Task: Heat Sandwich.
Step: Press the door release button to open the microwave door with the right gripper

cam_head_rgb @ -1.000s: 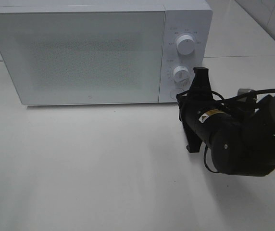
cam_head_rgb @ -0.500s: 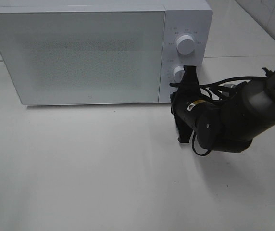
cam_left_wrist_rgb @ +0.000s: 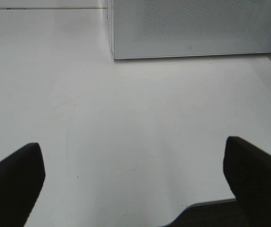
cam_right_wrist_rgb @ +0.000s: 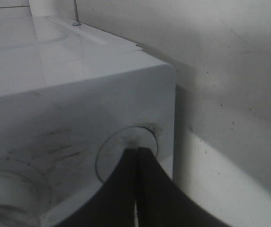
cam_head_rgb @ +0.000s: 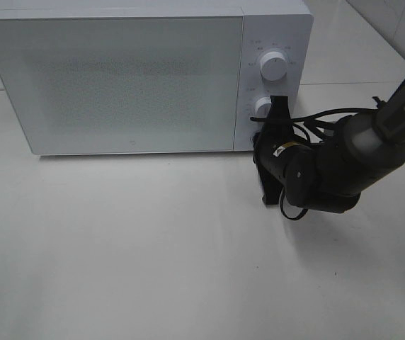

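The sandwich is out of view. A white microwave stands at the back of the table with its door closed. My right gripper is shut, its joined tips against the lower right of the control panel, just below the lower knob. In the right wrist view the right gripper touches a round button near the panel's corner. My left gripper is open with nothing between its fingers, hovering over bare table in front of the microwave.
An upper knob sits above the lower one on the panel. The right arm and its cables lie over the table right of the microwave. The white tabletop stretches in front of the microwave.
The right gripper has shifted left and in toward the microwave's control panel, its tips now at the button below the lower knob. The arm's body has also moved left and in toward the microwave.
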`<act>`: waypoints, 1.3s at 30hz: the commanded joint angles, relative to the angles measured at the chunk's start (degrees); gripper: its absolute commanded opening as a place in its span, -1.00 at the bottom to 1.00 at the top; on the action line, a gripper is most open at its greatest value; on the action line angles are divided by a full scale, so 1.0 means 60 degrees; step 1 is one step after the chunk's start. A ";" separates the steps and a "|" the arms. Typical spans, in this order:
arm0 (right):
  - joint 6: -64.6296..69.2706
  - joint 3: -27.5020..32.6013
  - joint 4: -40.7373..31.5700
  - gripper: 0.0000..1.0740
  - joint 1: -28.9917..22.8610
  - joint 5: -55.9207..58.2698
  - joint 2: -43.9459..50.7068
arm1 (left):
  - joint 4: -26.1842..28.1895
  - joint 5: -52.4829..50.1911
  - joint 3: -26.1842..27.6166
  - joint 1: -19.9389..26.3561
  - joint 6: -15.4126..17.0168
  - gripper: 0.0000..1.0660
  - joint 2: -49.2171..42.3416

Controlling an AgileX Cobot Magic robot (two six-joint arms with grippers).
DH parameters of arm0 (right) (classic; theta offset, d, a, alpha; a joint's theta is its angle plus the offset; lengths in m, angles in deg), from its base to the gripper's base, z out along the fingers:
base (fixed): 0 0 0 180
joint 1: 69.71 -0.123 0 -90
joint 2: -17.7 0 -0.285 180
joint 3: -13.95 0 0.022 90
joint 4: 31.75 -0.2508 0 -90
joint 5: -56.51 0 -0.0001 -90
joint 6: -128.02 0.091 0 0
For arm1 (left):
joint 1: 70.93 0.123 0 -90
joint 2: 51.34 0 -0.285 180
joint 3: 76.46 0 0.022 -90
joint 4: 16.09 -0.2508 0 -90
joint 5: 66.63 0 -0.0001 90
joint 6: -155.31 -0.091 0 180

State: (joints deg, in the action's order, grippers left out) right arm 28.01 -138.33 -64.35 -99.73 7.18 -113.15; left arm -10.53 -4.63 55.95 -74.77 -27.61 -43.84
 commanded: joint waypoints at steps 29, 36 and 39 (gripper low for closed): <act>-0.0573 -0.1557 0.0544 -1.00 0.0668 -0.2378 -0.0401 | 0.0067 -0.0134 -0.0019 0.0048 0.0038 0.82 -0.0057; -0.0592 -0.1557 0.0544 -1.00 0.0668 -0.2005 -0.0401 | 0.0067 -0.0134 -0.0019 0.0048 0.0038 0.82 -0.0057; -0.0592 -0.1557 0.0544 -1.00 0.0659 -0.1786 -0.0401 | 0.0067 -0.0134 -0.0019 0.0048 0.0038 0.82 -0.0057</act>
State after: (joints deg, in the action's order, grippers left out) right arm 25.31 -142.51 -64.41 -98.53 7.41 -115.85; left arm -10.53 -4.63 55.95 -74.77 -27.61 -43.84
